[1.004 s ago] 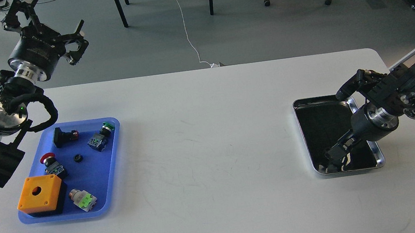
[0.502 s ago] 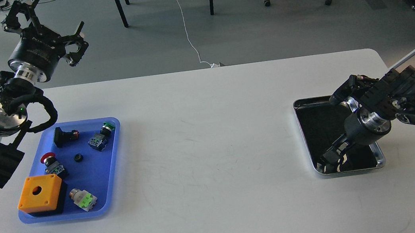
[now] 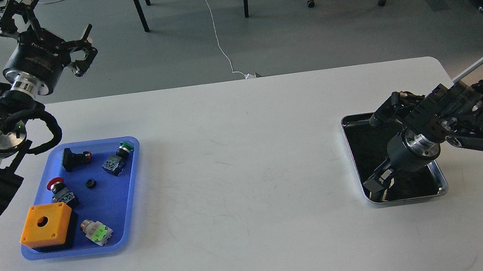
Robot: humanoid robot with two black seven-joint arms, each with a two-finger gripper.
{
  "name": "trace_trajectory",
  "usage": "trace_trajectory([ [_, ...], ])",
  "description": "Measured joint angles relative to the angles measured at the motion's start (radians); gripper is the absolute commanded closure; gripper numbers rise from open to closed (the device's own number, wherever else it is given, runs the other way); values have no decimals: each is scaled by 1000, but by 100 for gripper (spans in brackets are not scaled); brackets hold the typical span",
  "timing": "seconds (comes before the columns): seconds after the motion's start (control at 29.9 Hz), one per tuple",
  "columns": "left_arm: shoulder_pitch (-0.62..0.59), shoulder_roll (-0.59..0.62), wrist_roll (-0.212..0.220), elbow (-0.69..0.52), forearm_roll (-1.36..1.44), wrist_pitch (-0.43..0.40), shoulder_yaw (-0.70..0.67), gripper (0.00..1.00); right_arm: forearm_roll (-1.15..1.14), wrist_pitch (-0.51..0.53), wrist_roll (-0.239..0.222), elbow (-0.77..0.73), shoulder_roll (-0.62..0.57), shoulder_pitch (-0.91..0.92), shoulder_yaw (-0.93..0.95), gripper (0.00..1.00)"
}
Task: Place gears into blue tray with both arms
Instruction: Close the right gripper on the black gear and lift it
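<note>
One gear (image 3: 91, 183) in blue tray (image 3: 113, 208); left fingers (image 3: 50, 21) spread; right fingers (image 3: 376, 181) unclear.

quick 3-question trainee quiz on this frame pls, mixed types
1. True or false: a gear already lies in the blue tray.
2. The right gripper is lowered over which container? A) silver tray B) blue tray C) orange box
3. Fill in: the left gripper is raised beyond the table's ____ edge.

Key: 1 true; 2 A; 3 far
</note>
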Motion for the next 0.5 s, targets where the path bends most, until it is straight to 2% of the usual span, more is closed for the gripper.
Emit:
trace_trajectory([
  [0.27, 1, 1, 0, 0, 0, 0, -1, 2, -4, 6, 0, 15, -16, 13, -6, 62],
  [0.5, 1, 19, 0, 0, 0, -11, -3, 2, -7, 10, 7, 24, -28, 18, -8, 73],
])
